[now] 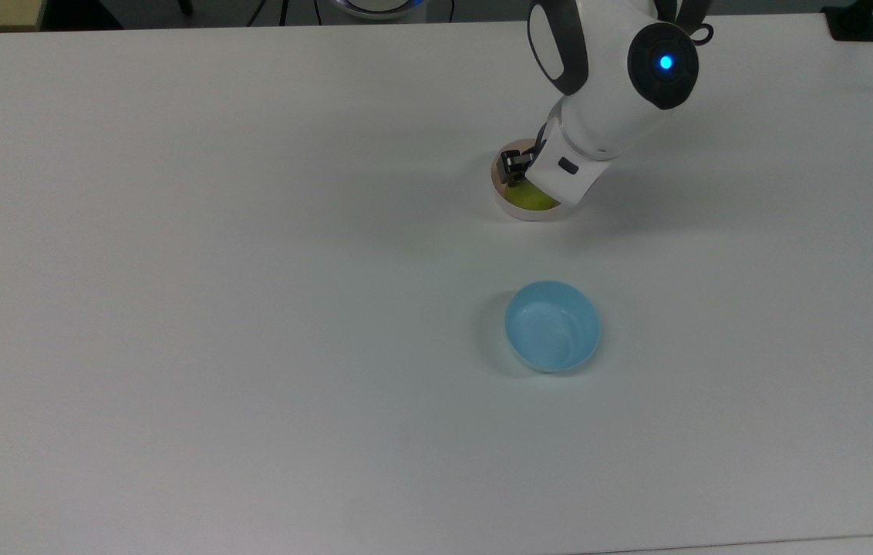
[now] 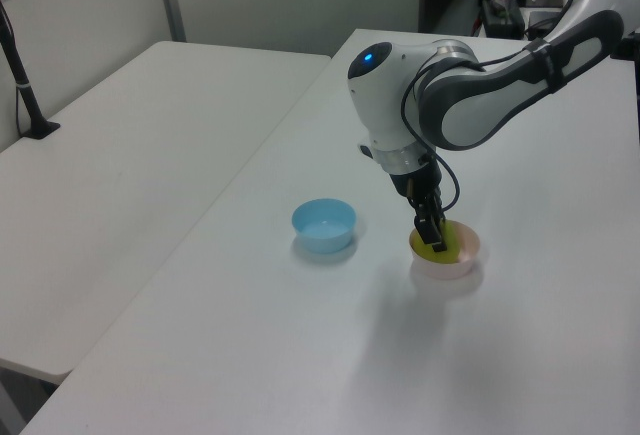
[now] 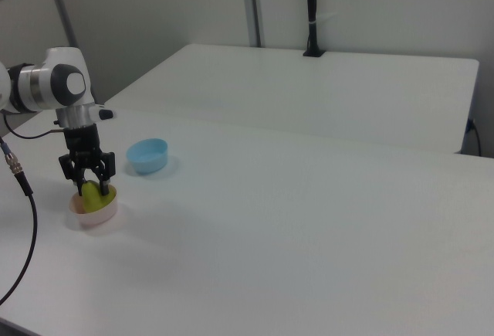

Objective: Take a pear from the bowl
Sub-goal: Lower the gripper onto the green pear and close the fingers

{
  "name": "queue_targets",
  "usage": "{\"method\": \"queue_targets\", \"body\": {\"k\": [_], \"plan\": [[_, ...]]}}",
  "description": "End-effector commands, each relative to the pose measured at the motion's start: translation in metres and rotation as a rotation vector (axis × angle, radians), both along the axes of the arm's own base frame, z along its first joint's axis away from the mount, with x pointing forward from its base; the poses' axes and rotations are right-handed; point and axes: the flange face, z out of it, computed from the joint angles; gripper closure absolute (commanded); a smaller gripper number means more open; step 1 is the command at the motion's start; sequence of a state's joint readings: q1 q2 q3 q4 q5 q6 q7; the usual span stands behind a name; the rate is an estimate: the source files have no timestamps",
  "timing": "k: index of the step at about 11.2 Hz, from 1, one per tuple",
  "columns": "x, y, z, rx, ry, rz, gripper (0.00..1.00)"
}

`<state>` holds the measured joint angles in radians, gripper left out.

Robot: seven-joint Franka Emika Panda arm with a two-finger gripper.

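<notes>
Yellow-green pear (image 3: 92, 197) sits inside the pale pink bowl (image 3: 94, 215) on the white table (image 1: 251, 308). End effector (image 3: 90, 190) is down in the bowl, black fingers (image 3: 78, 187) spread to either side of the pear in the right view, a gap visible between them, not clamped on the fruit as far as that view shows. In the top view the white arm body covers most of the bowl; only a sliver of pear (image 1: 523, 199) and the bowl rim (image 1: 500, 183) show at the top view's left of the wrist. In the left view a dark finger (image 2: 430, 231) reaches down onto the pear (image 2: 437, 247) in the bowl (image 2: 462, 260). Light blue bowl (image 1: 552, 326) stands apart from the pink one, nothing in it, below it in the top view, at the left view's left of it.
</notes>
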<state>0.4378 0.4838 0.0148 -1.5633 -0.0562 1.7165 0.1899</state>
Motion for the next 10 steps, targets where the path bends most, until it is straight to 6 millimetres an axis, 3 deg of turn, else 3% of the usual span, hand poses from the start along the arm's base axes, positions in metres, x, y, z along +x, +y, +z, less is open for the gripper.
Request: {"method": "queue_targets", "body": {"k": [1,3,4,10], "plan": [[-0.005,0.002,-0.01,-0.027,-0.005,0.0,0.46],[-0.006,0.002,-0.008,-0.028,-0.007,0.002,0.65],[-0.006,0.001,-0.003,-0.025,-0.009,0.0,0.69],[-0.006,-0.019,0.072,0.014,-0.074,-0.022,0.71]]}}
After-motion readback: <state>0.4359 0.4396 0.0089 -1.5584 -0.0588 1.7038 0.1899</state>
